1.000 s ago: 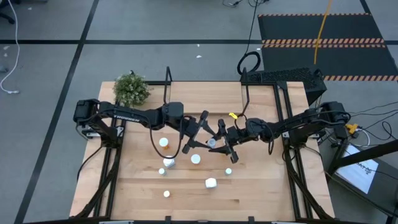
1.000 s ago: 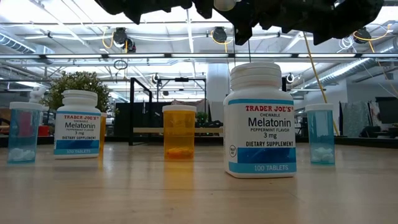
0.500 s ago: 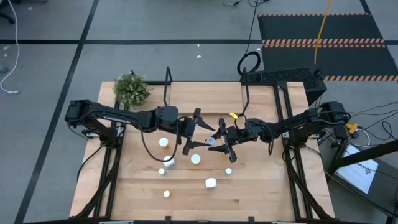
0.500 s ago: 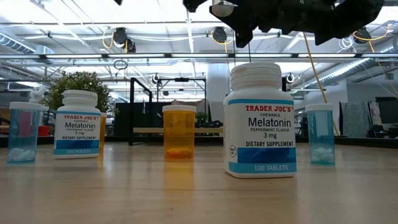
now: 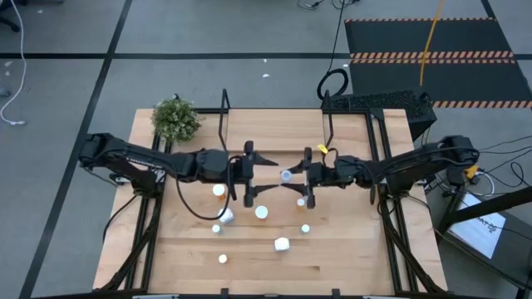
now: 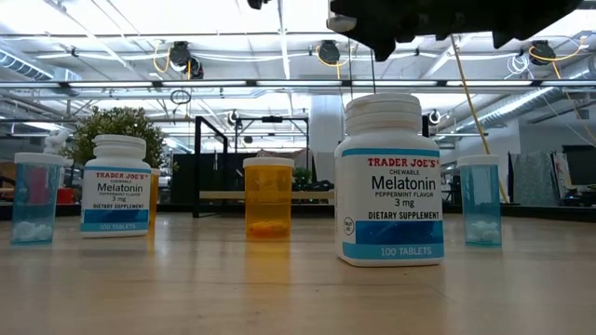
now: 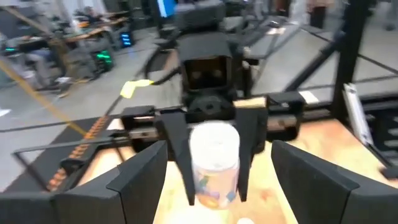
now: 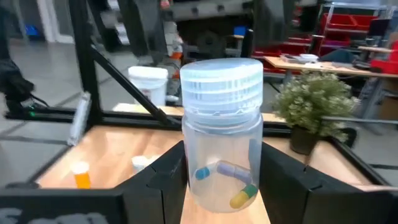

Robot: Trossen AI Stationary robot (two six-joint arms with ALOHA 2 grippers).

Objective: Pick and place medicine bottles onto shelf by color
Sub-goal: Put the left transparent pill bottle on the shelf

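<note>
Gripping a clear bottle (image 8: 221, 140), right hand (image 8: 221, 180) (left hand (image 5: 249, 170) wide, empty)

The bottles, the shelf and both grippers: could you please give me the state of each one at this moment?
Clear bottle: upright, capped, held off the table, capsules inside.
Right gripper: shut on the clear bottle.
Left gripper: open, empty, facing the right gripper.
Melatonin bottles: upright on the table, capped.
Orange bottle: upright on the table, capped.
Blue bottles: upright, capped.
Shelf: no bottles on it.
</note>
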